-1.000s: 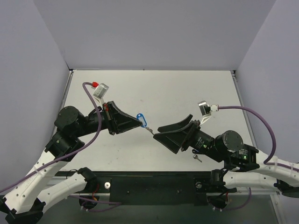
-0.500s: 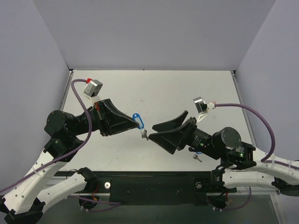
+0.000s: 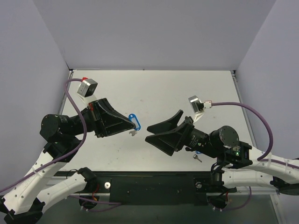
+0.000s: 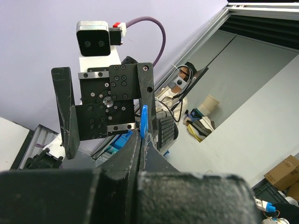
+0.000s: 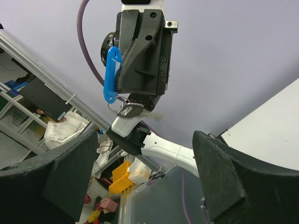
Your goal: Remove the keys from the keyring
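Observation:
My left gripper (image 3: 131, 123) is shut on the blue tag (image 3: 134, 120) of the keyring, held above the table. One silver key (image 3: 132, 132) hangs from the thin ring just below the tag. In the right wrist view the tag (image 5: 111, 74), the wire ring (image 5: 113, 105) and the hanging key (image 5: 130, 111) show beneath the left gripper. In the left wrist view the tag (image 4: 143, 122) sticks out edge-on from the closed jaws of the left gripper (image 4: 141, 135). My right gripper (image 3: 147, 133) is open and empty, a short way right of the key. A second key (image 3: 197, 157) lies on the table by the right arm.
A small blue tag (image 3: 198, 152) peeks out from under the right arm beside the loose key. The white table (image 3: 163, 93) has raised walls at the back and sides. A black rail (image 3: 154, 184) runs along its near edge.
My left gripper has pulled back to the left with the tag and the hanging key. My right gripper has closed slightly and shifted left after it.

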`<state>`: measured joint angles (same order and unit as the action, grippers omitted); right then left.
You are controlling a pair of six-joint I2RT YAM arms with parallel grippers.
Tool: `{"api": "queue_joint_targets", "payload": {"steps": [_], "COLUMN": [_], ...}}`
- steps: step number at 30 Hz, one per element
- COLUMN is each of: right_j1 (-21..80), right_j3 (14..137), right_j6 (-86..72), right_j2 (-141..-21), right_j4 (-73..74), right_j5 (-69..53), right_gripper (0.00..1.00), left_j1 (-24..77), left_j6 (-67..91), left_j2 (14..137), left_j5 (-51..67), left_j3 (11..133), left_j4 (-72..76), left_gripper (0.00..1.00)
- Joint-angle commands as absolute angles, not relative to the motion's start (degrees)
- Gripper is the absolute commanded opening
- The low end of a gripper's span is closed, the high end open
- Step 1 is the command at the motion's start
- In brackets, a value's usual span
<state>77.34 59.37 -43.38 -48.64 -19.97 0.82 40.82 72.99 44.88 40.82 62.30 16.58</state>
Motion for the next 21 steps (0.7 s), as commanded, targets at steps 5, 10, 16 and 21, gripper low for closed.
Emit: {"api": "queue_joint_targets", "payload": {"steps": [5,10,16,21], "right_j1": [77.6,77.6,77.6,77.6], "right_j3": [62.1,62.8,65.6,68.2], "right_j6": [-42.8,-41.8,-40.4,-39.9], "right_j2": [-48.7,-49.2,-50.7,-52.6], "right_j4": [-27.5,-27.8,-26.6,-25.6], "right_j5": [-2.0,-2.7,-4.4,-5.8], "right_gripper": [0.69,0.61,0.54,0.52], "left_j1": [41.7,42.3,43.2,44.1], "left_j6": [74.9,75.8,76.0,76.0], "left_j2": [44.6,44.9,45.1,45.4], "left_j5": [41.0,40.7,40.2,39.5], "left_j3": [62.0,61.7,62.0,62.1], "left_j4": [22.9,24.6,25.3,25.8], "left_gripper": [0.0,0.0,0.0,0.0]}}
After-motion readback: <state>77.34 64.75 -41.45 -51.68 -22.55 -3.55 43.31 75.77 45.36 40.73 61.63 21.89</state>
